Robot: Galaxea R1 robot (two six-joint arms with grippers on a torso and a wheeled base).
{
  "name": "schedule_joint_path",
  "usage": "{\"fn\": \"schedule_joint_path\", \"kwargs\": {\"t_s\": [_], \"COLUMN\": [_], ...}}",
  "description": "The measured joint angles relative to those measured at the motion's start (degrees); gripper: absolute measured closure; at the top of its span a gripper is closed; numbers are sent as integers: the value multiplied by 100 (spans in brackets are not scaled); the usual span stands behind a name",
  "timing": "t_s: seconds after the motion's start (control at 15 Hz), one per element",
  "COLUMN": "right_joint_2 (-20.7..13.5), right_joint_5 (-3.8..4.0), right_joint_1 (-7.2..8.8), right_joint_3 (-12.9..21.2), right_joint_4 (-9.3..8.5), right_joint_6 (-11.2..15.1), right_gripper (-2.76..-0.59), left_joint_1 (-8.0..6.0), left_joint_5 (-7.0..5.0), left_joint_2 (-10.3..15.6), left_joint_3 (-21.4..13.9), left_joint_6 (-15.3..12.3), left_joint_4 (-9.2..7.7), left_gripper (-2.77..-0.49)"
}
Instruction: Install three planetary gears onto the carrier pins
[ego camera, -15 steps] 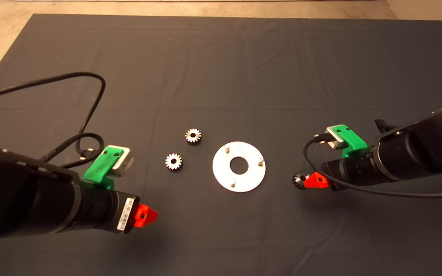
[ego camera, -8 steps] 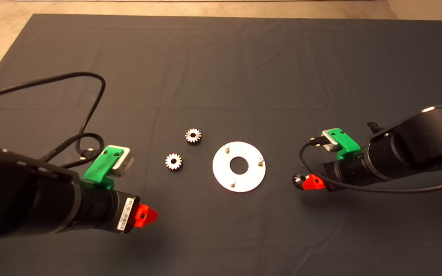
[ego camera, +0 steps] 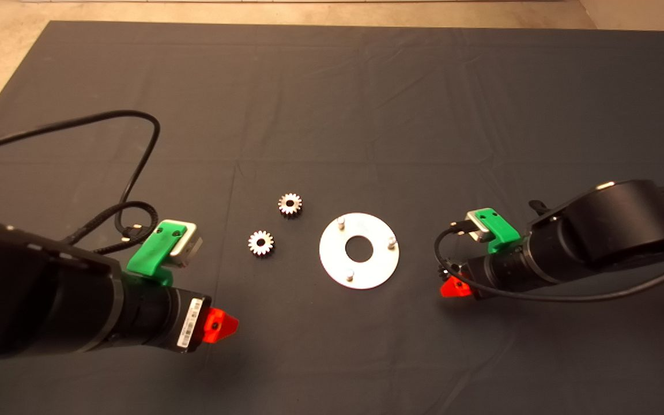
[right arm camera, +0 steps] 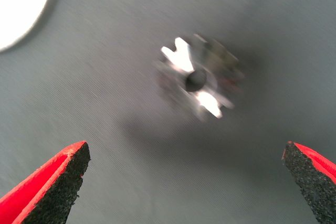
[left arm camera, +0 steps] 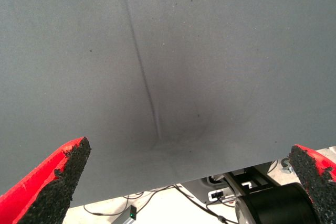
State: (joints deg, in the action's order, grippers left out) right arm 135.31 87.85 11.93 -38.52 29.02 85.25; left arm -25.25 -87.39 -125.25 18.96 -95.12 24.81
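Observation:
The carrier disc (ego camera: 376,266) lies flat at mid-mat, shiny, with three carrier pins (ego camera: 340,221) standing on it. Two planetary gears lie flat to its left, one (ego camera: 290,204) farther back and one (ego camera: 260,242) nearer. The third gear (right arm camera: 199,80) lies on the mat right of the disc, under my right gripper (ego camera: 451,281). In the right wrist view, this gripper (right arm camera: 186,155) is open, its fingers (right arm camera: 58,182) wide on either side of the gear and not touching it. My left gripper (ego camera: 219,325) is open and empty over bare mat, near and left of the gears.
A black cable (ego camera: 136,173) loops over the mat behind the left arm. The disc's rim (right arm camera: 16,3) shows in the right wrist view. The left wrist view (left arm camera: 189,150) shows a mat crease (left arm camera: 147,93) and the floor beyond the mat's edge.
My right arm has moved down, bringing its gripper closer to the third gear, which the head view now mostly hides. The left arm, the disc and the two other gears have not moved.

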Motion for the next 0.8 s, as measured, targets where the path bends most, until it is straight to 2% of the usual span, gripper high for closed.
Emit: {"fn": "schedule_joint_path", "kwargs": {"t_s": [0.33,0.8], "right_joint_2": [331,347], "right_joint_5": [-4,-7], "right_joint_1": [-4,-4], "right_joint_3": [-343,-536], "right_joint_4": [127,165], "right_joint_6": [-80,-232], "right_gripper": [-275,-275], "left_joint_1": [0,-2], "left_joint_5": [0,0], "left_joint_2": [-2,0], "left_joint_3": [0,0], "left_joint_6": [-22,-22], "left_joint_4": [5,5], "left_gripper": [-275,-275]}}
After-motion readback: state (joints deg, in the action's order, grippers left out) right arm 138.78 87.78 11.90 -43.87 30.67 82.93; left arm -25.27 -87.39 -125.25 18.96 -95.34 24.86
